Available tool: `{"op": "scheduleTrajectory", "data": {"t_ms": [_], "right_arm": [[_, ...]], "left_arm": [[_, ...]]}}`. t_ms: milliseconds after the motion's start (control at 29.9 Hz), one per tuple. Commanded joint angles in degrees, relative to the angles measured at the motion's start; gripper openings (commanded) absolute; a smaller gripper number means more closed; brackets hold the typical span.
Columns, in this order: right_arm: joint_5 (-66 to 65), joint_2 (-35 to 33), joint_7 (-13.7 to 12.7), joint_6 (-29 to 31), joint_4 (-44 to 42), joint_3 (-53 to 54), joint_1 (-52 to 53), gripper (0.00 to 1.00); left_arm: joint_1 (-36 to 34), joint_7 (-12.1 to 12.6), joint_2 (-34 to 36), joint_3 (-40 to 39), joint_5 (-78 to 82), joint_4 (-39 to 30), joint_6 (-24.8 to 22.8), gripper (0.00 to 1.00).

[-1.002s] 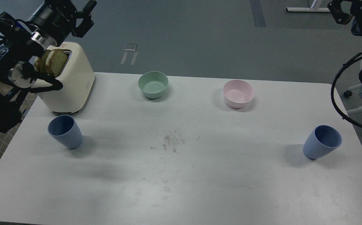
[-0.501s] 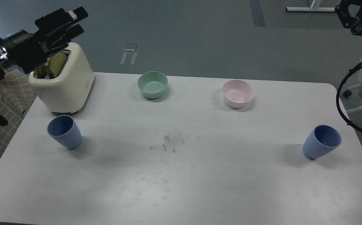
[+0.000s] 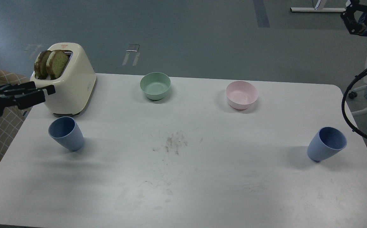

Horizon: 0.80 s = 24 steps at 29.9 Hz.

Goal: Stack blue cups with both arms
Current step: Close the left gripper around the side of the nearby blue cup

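Observation:
Two blue cups stand upright on the white table, far apart. One cup is at the left, in front of the toaster. The other cup is at the right, near the table's right edge. My left gripper comes in from the left edge. Its fingers point right, above and left of the left cup, a little apart and holding nothing. My right gripper is high in the top right corner, far behind the right cup. It is dark and partly cut off.
A cream toaster with two toast slices stands at the back left, right beside my left gripper. A mint-green bowl and a pink bowl stand along the back. Scuff marks are mid-table. Black cables hang at the right edge.
My left arm has swung down from above the toaster, still well above the table beside the left cup. The right arm has shifted slightly further right. Cups and bowls have not moved.

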Motion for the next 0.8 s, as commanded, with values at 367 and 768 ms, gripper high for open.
{"op": "scheduleTrajectory", "data": {"t_ms": [367, 768], "right_arm": [[0.00, -0.35, -0.01, 0.13, -0.01, 0.95, 0.00, 1.00], [0.00, -0.61, -0.01, 0.22, -0.01, 1.66, -0.08, 1.00]], "left_arm": [[0.28, 0.00, -7.56, 5.38, 6.45, 7.82, 2.48, 0.77], [0.28, 0.00, -10.11, 6.79, 6.53, 14.60, 2.48, 0.74]]}}
